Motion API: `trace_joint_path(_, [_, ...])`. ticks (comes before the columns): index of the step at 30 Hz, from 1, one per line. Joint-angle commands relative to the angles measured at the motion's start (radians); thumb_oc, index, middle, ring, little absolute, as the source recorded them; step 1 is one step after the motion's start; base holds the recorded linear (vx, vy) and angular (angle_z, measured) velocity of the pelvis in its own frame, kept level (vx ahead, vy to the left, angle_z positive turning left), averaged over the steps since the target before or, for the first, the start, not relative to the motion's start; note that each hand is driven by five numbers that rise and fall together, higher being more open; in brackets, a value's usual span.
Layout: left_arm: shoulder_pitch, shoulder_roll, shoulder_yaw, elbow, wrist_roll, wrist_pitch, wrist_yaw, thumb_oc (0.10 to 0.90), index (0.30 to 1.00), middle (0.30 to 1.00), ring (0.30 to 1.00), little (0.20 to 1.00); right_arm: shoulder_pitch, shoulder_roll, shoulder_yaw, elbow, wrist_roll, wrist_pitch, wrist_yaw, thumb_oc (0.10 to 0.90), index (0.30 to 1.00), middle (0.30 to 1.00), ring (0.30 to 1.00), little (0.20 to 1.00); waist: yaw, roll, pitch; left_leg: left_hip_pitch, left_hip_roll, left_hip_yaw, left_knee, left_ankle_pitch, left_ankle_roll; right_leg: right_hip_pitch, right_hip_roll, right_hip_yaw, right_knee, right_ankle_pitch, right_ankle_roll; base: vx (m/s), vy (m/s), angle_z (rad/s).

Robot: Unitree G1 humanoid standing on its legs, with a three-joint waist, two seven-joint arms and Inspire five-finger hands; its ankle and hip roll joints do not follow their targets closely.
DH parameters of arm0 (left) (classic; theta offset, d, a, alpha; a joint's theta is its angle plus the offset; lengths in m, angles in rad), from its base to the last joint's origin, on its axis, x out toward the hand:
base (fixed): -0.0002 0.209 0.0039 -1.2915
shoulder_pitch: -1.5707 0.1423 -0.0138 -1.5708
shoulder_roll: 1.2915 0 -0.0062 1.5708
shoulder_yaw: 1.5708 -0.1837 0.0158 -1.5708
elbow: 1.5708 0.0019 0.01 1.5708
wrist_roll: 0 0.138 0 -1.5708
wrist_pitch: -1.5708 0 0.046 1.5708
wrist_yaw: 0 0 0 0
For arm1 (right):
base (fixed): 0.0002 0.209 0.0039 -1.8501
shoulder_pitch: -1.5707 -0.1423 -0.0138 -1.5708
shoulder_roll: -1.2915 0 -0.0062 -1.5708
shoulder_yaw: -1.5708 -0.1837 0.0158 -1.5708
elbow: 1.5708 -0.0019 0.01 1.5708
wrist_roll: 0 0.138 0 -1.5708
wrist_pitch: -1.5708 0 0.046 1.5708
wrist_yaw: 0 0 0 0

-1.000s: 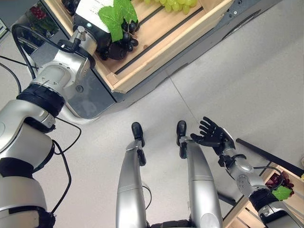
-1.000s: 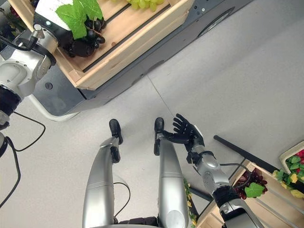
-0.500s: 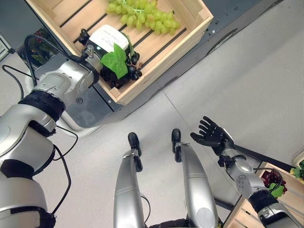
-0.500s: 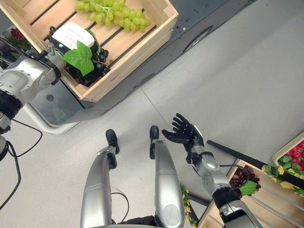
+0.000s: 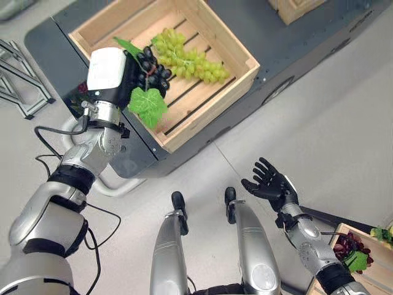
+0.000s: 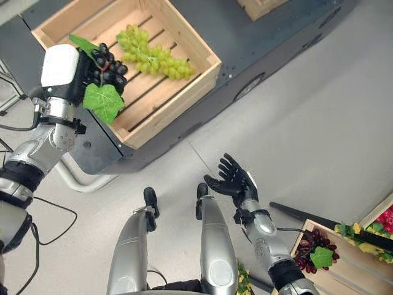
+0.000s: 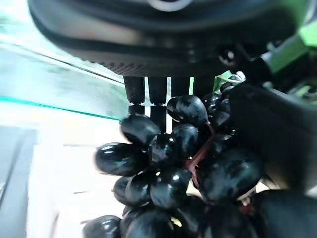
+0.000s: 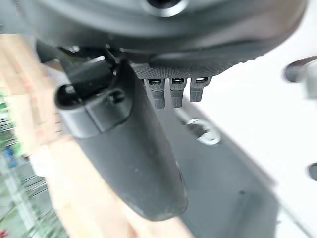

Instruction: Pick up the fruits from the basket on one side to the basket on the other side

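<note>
The left hand (image 5: 109, 75) is up over the near-left edge of the wooden crate (image 5: 236, 52), its fingers curled round a bunch of dark grapes (image 5: 150, 66). In the left wrist view the berries (image 7: 168, 168) sit packed between the thumb and the fingers, whose tips are mostly hidden behind the fruit. A green leaf (image 5: 147, 106) hangs from the bunch across the crate's near rim, and a second leaf tip pokes out behind the hand. The bunch is lifted clear of the crate floor.

Inside the crate a bunch of green grapes (image 5: 187, 56) lies on the slats toward the far-right side, just beside the dark bunch. The crate stands on a dark grey platform (image 5: 295, 43), near its front edge; another wooden box (image 5: 293, 7) at the platform's back is cut off by the frame.

The right hand (image 5: 269, 184) is held out low over the grey floor (image 5: 331, 123), well apart from the crate, palm facing inward with fingers spread and straight, holding nothing.

At the lower right corner a second wooden crate (image 6: 344, 261) is partly cut off; a reddish-purple grape bunch (image 6: 312, 251) with a leaf lies in it, and further fruit at the frame edge is too small to make out
</note>
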Motion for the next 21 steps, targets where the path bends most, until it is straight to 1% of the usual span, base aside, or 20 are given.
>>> trace_joint_path(1, [-0.043, 0.027, 0.14, -0.1, -0.151, -0.084, 0.061, 0.4, 0.3, 0.3, 0.3, 0.3, -0.029, 0.015, -0.06, -0.159, -0.047, -0.107, 0.013, 0.8, 0.9, 0.9, 0.9, 0.9, -0.001, 0.034, -0.087, 0.111, -0.048, 0.052, 0.004, -0.123, 0.06, 0.117, -0.009, 0.0, -0.153, 0.052, -0.014, 0.04, 0.024, -0.02])
trace_joint_path(2, [-0.04, 0.025, 0.142, -0.101, -0.154, -0.084, 0.059, 0.4, 0.3, 0.3, 0.3, 0.3, -0.029, 0.016, -0.06, -0.162, -0.051, -0.106, 0.013, 0.8, 0.9, 0.9, 0.9, 0.9, -0.002, 0.035, -0.089, 0.117, -0.049, 0.053, 0.0, -0.123, 0.059, 0.123, -0.01, -0.001, -0.157, 0.052, -0.014, 0.04, 0.025, -0.1])
trace_joint_path(3, [-0.014, 0.014, 0.159, -0.117, -0.18, -0.097, 0.064, 0.4, 0.3, 0.3, 0.3, 0.3, -0.035, 0.022, -0.06, -0.19, -0.068, -0.112, 0.024, 0.8, 0.9, 0.9, 0.9, 0.9, -0.003, 0.045, -0.111, 0.161, -0.056, 0.053, -0.027, -0.12, 0.058, 0.165, -0.017, -0.002, -0.182, 0.052, -0.013, 0.06, 0.024, -0.1])
trace_joint_path(4, [-0.003, 0.012, 0.165, -0.123, -0.194, -0.103, 0.061, 0.4, 0.3, 0.3, 0.3, 0.3, -0.037, 0.023, -0.06, -0.203, -0.081, -0.111, 0.019, 0.8, 0.9, 0.9, 0.9, 0.9, -0.002, 0.05, -0.124, 0.18, -0.058, 0.053, -0.041, -0.119, 0.057, 0.184, -0.02, -0.002, -0.195, 0.052, -0.013, 0.07, 0.026, -0.08])
trace_joint_path(5, [0.013, 0.008, 0.174, -0.131, -0.213, -0.117, 0.062, 0.4, 0.3, 0.3, 0.3, 0.3, -0.038, 0.024, -0.057, -0.219, -0.097, -0.114, 0.019, 0.8, 0.9, 0.9, 0.9, 0.9, -0.003, 0.056, -0.137, 0.207, -0.062, 0.052, -0.061, -0.117, 0.056, 0.211, -0.024, -0.003, -0.214, 0.053, -0.012, 0.08, 0.023, -0.04])
trace_joint_path(6, [0.04, 0.0, 0.186, -0.147, -0.252, -0.149, 0.051, 0.4, 0.3, 0.3, 0.3, 0.3, -0.039, 0.026, -0.051, -0.242, -0.131, -0.116, 0.018, 0.8, 0.9, 0.9, 0.9, 0.9, -0.004, 0.065, -0.159, 0.246, -0.066, 0.051, -0.087, -0.114, 0.053, 0.25, -0.029, -0.004, -0.238, 0.053, -0.012, 0.07, 0.02, -0.04])
trace_joint_path(8, [0.072, -0.027, 0.202, -0.191, -0.284, -0.169, 0.024, 0.4, 0.3, 0.3, 0.3, 0.3, -0.047, 0.026, -0.039, -0.268, -0.175, -0.116, 0.013, 0.8, 0.9, 0.9, 0.9, 0.9, -0.001, 0.078, -0.197, 0.308, -0.072, 0.044, -0.128, -0.111, 0.049, 0.32, -0.03, -0.008, -0.281, 0.051, -0.013, 0.08, 0.009, -0.03])
trace_joint_path(9, [0.074, -0.027, 0.203, -0.192, -0.284, -0.168, 0.023, 0.4, 0.3, 0.3, 0.3, 0.3, -0.047, 0.025, -0.039, -0.269, -0.176, -0.116, 0.013, 0.8, 0.9, 0.9, 0.9, 0.9, -0.002, 0.078, -0.195, 0.313, -0.072, 0.043, -0.131, -0.11, 0.049, 0.325, -0.03, -0.009, -0.284, 0.052, -0.013, 0.09, -0.015, -0.04])
trace_joint_path(10, [0.099, -0.053, 0.216, -0.23, -0.326, -0.176, -0.025, 0.4, 0.3, 0.3, 0.3, 0.3, -0.061, 0.03, -0.028, -0.282, -0.204, -0.12, 0.023, 0.8, 0.9, 0.9, 0.9, 0.9, 0.004, 0.087, -0.222, 0.357, -0.075, 0.039, -0.16, -0.107, 0.046, 0.376, -0.029, -0.014, -0.315, 0.05, -0.015, 0.07, -0.017, 0.0])
trace_joint_path(12, [0.118, -0.077, 0.221, -0.252, -0.342, -0.18, -0.055, 0.4, 0.3, 0.3, 0.3, 0.3, -0.076, 0.035, -0.018, -0.284, -0.236, -0.115, 0.022, 0.8, 0.9, 0.9, 0.9, 0.9, 0.009, 0.093, -0.241, 0.395, -0.076, 0.035, -0.188, -0.105, 0.044, 0.421, -0.029, -0.022, -0.346, 0.052, -0.014, 0.1, -0.029, 0.01])
trace_joint_path(13, [0.137, -0.106, 0.217, -0.278, -0.37, -0.182, -0.093, 0.4, 0.3, 0.3, 0.3, 0.3, -0.1, 0.037, -0.002, -0.285, -0.265, -0.096, 0.026, 0.8, 0.9, 0.9, 0.9, 0.9, 0.019, 0.098, -0.271, 0.435, -0.077, 0.03, -0.226, -0.099, 0.042, 0.467, -0.028, -0.03, -0.383, 0.058, -0.012, 0.1, -0.048, 0.03])
trace_joint_path(14, [0.143, -0.117, 0.215, -0.286, -0.381, -0.182, -0.109, 0.4, 0.3, 0.3, 0.3, 0.3, -0.111, 0.037, 0.005, -0.283, -0.269, -0.088, 0.03, 0.8, 0.9, 0.9, 0.9, 0.9, 0.023, 0.099, -0.282, 0.447, -0.076, 0.026, -0.239, -0.096, 0.042, 0.482, -0.028, -0.033, -0.396, 0.061, -0.011, 0.11, -0.078, 0.04])
trace_joint_path(16, [0.162, -0.148, 0.211, -0.321, -0.446, -0.17, -0.195, 0.4, 0.3, 0.3, 0.3, 0.3, -0.155, 0.033, 0.026, -0.275, -0.242, -0.039, 0.082, 0.8, 0.9, 0.9, 0.9, 0.9, 0.042, 0.099, -0.329, 0.497, -0.074, 0.014, -0.294, -0.082, 0.039, 0.537, -0.024, -0.046, -0.447, 0.078, -0.008, 0.07, -0.11, 0.08])
trace_joint_path(18, [0.173, -0.159, 0.204, -0.328, -0.491, -0.17, -0.245, 0.4, 0.3, 0.3, 0.3, 0.3, -0.178, 0.025, 0.036, -0.267, -0.218, -0.021, 0.1, 0.8, 0.9, 0.9, 0.9, 0.9, 0.053, 0.097, -0.354, 0.52, -0.071, 0.006, -0.325, -0.072, 0.037, 0.564, -0.021, -0.052, -0.476, 0.089, -0.006, 0.04, -0.105, 0.09])
trace_joint_path(21, [0.165, -0.189, 0.172, -0.343, -0.564, -0.135, -0.37, 0.4, 0.3, 0.3, 0.3, 0.3, -0.271, 0.012, 0.046, -0.235, -0.166, 0.065, 0.1, 0.8, 0.9, 0.9, 0.9, 0.9, 0.08, 0.087, -0.4, 0.568, -0.064, -0.014, -0.401, -0.048, 0.029, 0.623, -0.012, -0.069, -0.557, 0.122, 0.0, -0.03, -0.154, 0.04])
